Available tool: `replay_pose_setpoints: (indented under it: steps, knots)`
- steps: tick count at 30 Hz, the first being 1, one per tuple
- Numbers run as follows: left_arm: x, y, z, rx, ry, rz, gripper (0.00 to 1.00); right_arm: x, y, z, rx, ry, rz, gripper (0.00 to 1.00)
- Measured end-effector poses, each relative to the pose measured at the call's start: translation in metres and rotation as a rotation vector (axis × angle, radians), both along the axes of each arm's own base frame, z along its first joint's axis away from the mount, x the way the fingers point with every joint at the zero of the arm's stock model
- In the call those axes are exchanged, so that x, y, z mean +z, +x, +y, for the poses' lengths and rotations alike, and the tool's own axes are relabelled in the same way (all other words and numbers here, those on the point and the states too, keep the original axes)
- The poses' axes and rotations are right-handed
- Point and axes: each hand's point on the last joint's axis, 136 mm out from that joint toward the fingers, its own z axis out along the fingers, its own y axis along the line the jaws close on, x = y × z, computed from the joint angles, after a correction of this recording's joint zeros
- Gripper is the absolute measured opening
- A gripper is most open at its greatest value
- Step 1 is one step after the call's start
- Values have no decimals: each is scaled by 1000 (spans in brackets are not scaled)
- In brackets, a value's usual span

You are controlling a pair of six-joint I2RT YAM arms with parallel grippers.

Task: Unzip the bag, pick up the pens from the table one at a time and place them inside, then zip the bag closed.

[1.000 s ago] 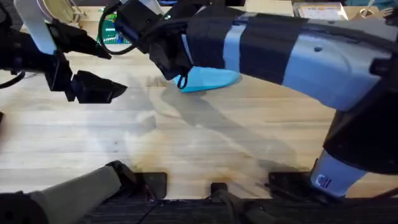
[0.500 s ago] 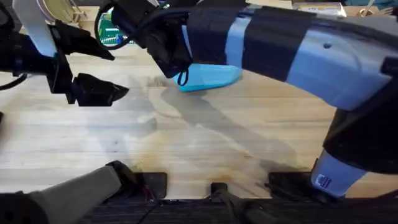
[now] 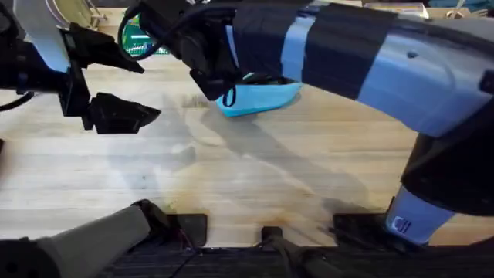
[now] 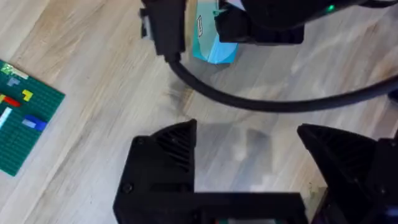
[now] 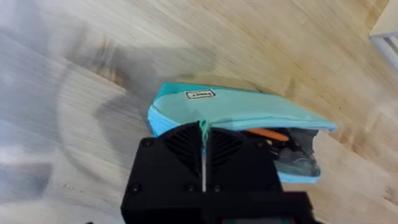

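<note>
From overhead, my right gripper (image 3: 220, 85) sits at the near-left end of the light blue bag (image 3: 262, 96), whose long axis runs left to right on the table (image 3: 231, 170). Half a second ago the bag lay slightly higher in the picture; it has barely shifted. My left gripper (image 3: 116, 85) hovers well apart, jaws wide. In the left wrist view, those fingers (image 4: 165, 162) gape over bare wood. The right wrist view shows the jaws pinched shut on the zip pull (image 5: 203, 134), with the bag's far end gaping open.

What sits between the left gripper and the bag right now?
The right arm does. It reaches across the table, and its gripper is shut on the bag at the zip. A black cable also crosses between the open left gripper and the bag.
</note>
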Motion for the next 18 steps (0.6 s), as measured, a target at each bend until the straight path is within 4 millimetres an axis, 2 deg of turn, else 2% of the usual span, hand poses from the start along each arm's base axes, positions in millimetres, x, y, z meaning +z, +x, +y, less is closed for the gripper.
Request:
replay_pose_setpoints:
  steps: [7,18]
  knots:
    - [-6,-4,-3,-13,-11,16,994,8,-1,0,8,2,7,30]
    - [-21,-13,-11,-52,-52,34,994,8,5,-3,0,12,14,31]
